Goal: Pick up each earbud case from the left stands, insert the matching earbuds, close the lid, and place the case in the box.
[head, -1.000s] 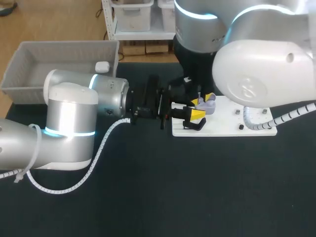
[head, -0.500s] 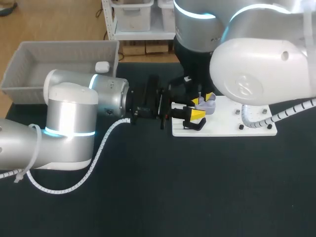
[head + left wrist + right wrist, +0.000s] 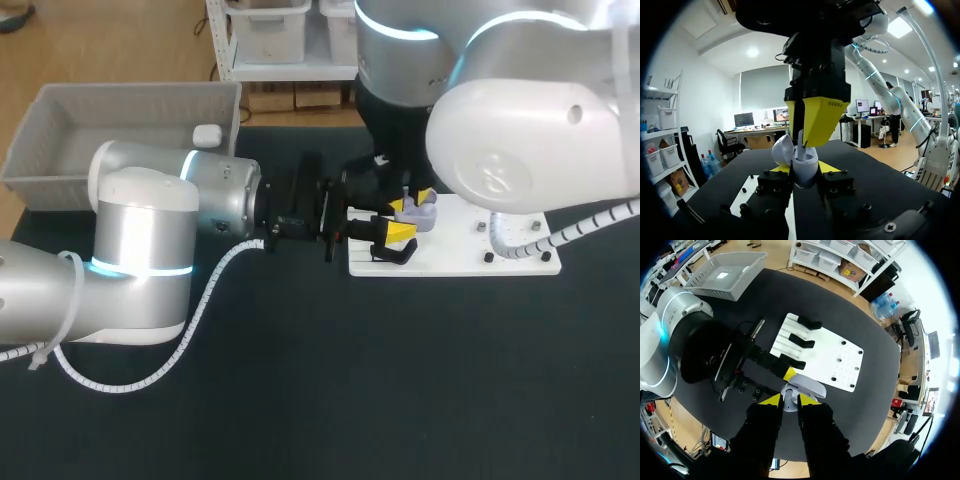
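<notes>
As the left claw (image 3: 805, 168) clamps it, the grey case (image 3: 804, 161) gapes open.

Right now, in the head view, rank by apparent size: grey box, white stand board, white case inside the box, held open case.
1. grey box
2. white stand board, partly hidden
3. open case
4. white case
</notes>
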{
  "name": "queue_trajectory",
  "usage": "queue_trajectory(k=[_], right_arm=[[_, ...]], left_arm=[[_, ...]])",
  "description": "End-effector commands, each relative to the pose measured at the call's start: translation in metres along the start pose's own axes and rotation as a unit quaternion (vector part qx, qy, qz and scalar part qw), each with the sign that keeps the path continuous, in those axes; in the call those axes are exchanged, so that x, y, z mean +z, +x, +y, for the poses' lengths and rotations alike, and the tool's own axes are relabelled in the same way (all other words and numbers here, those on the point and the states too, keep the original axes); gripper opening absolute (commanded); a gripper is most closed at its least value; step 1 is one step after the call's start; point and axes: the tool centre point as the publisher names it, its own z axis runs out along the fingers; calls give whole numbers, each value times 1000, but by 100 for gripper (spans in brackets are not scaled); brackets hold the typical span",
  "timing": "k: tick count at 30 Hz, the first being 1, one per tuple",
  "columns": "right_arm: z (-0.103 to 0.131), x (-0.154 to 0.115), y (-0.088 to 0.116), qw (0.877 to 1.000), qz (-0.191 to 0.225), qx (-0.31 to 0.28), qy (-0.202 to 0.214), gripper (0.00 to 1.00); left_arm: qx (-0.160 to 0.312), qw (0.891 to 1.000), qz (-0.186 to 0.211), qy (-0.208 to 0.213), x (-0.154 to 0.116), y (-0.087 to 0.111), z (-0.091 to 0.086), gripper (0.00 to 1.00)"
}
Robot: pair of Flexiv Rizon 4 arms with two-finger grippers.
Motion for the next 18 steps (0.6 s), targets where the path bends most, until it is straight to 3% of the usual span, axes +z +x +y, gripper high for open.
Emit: queue_trajectory(k=[1, 8, 9, 10, 11, 12, 18], right_arm=[[0, 2, -3, 1000, 2, 0, 0, 0], [-1, 5, -4, 1000, 6, -2, 0, 0], [-1, 5, -4, 1000, 7, -1, 1, 9], [-1, 5, -4, 1000, 8, 0, 2, 32], [-1, 5, -5, 1000, 8, 1, 3, 76], [-2, 5, -5, 1000, 9, 2, 3, 100], [-4, -2, -2, 1000, 4, 7, 0, 100]], left_arm=[[2, 1000, -1, -3, 0, 0, -2, 0], [2, 1000, -1, -3, 0, 0, -2, 0], [2, 1000, -1, -3, 0, 0, -2, 0], [2, 1000, -1, -3, 0, 0, -2, 0], [2, 1000, -1, -3, 0, 0, -2, 0], [2, 1000, -1, -3, 0, 0, -2, 0], [2, 1000, -1, -3, 0, 0, -2, 0]])
